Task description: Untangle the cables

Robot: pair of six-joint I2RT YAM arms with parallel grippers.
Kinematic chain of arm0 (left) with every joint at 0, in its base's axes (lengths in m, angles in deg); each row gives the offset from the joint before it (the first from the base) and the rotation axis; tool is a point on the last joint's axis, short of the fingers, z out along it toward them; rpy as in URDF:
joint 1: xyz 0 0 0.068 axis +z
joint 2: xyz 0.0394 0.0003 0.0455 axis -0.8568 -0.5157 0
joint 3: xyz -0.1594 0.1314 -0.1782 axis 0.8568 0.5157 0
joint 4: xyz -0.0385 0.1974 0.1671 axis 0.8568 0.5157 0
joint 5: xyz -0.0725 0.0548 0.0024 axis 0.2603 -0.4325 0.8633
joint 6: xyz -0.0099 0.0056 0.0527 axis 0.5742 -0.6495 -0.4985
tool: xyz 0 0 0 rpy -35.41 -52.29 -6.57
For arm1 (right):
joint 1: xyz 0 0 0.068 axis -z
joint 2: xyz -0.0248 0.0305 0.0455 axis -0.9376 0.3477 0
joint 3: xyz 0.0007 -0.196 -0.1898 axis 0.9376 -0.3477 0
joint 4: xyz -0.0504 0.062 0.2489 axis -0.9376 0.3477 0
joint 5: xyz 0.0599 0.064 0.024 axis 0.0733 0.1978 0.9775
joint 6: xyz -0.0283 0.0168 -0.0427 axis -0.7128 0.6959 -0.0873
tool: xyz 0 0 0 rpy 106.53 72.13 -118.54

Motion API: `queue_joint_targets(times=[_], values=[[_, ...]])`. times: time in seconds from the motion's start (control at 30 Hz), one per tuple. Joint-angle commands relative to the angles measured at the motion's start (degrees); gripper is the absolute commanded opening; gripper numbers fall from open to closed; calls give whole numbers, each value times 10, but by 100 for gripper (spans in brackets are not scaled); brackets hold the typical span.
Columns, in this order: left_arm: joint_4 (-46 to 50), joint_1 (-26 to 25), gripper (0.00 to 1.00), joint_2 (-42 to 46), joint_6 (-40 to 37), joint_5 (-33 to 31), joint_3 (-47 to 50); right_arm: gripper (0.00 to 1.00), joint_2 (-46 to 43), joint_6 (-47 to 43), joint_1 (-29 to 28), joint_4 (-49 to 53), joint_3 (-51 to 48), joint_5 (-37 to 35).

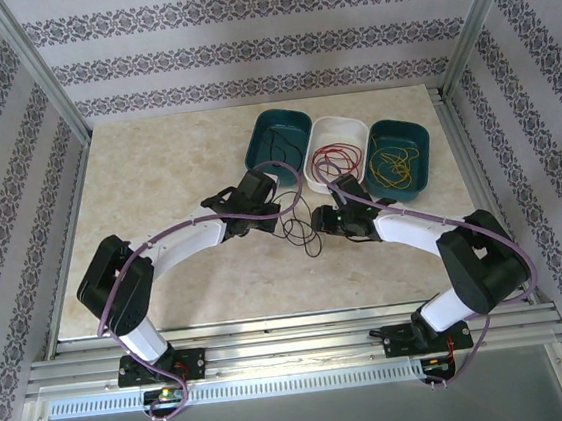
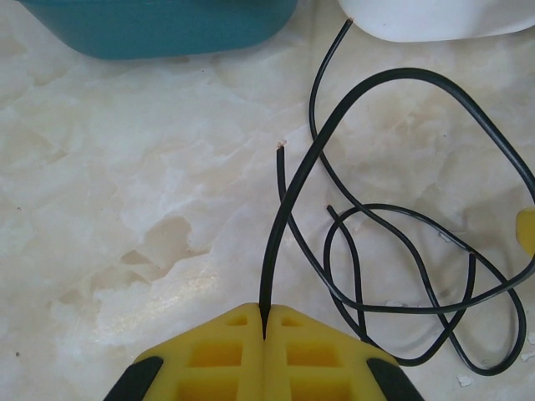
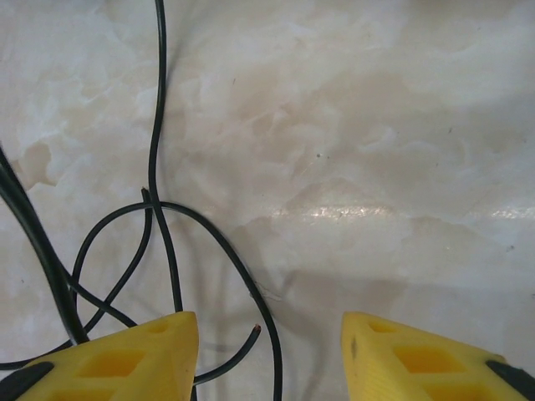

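Note:
Black cables (image 1: 304,230) lie looped on the marble table between my two grippers. The left gripper (image 2: 265,314) is shut on one black cable (image 2: 288,196), which rises from between its yellow fingers and arcs over the loose loops (image 2: 401,251). From the right, my right gripper (image 3: 269,332) hovers just over the tangle with its jaws open. A black strand (image 3: 159,125) and a cut cable end (image 3: 251,334) lie between its fingers, untouched. Red cables (image 1: 340,152) sit in the white tray and yellow cables (image 1: 397,163) in the right teal tray.
Three trays stand side by side at the back: a teal one (image 1: 277,120) with a black wire inside, a white one (image 1: 337,120) and another teal one (image 1: 399,126). Metal frame posts and patterned walls enclose the table. Bare marble spreads to the left and front.

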Motion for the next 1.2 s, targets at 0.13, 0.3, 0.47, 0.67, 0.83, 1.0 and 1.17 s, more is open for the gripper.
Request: queue_joint_targets(times=[0.13, 0.3, 0.47, 0.67, 0.83, 1.0, 1.17], values=[[14, -5, 0, -3, 4, -24, -8, 48, -27, 1, -22, -1, -31, -2], [33, -5, 0, -16, 9, -32, -18, 48, -31, 1, -38, 8, -40, -17], [36, -5, 0, -23, 14, -29, -21, 46, -12, 2, -50, 5, -37, -20], [40, -5, 0, -23, 15, -29, -24, 44, 19, -2, -58, 10, -23, -20], [43, -4, 0, -21, 15, -33, -25, 43, 32, -11, -71, 30, -10, -31], [44, -3, 0, -23, 15, -34, -28, 39, 50, -24, -83, 55, 6, -66], [44, -2, 0, -23, 14, -33, -29, 29, 74, -45, -95, 88, 24, -107]])
